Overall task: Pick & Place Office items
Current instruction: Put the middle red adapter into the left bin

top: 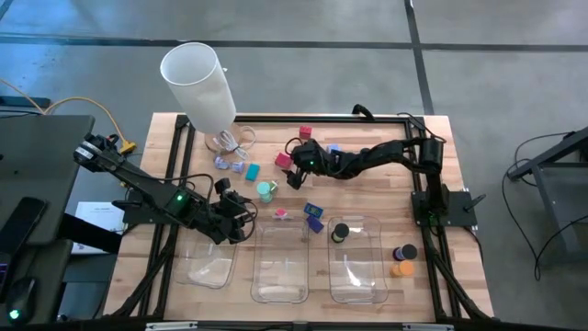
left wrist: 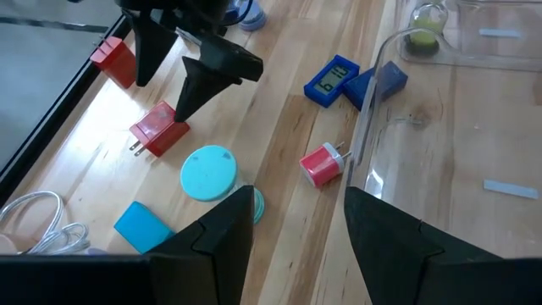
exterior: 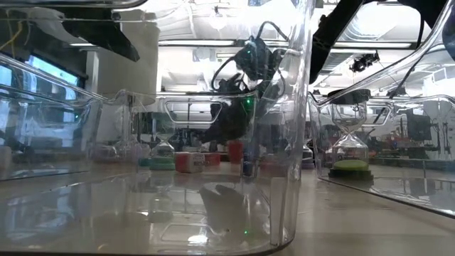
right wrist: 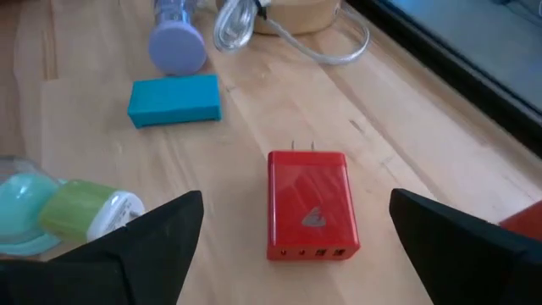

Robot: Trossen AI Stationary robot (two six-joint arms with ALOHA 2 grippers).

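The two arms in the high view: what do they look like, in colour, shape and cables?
Both arms are dark, almost black, built from slim jointed links. The left arm shows a small green light near its wrist, and so does the right arm. Black cables loop along the right arm. Each end effector has two dark, wedge-shaped fingers with matte surfaces.

Three trays (top: 277, 276) line the table's front edge; office items (top: 282, 162) lie scattered behind them.
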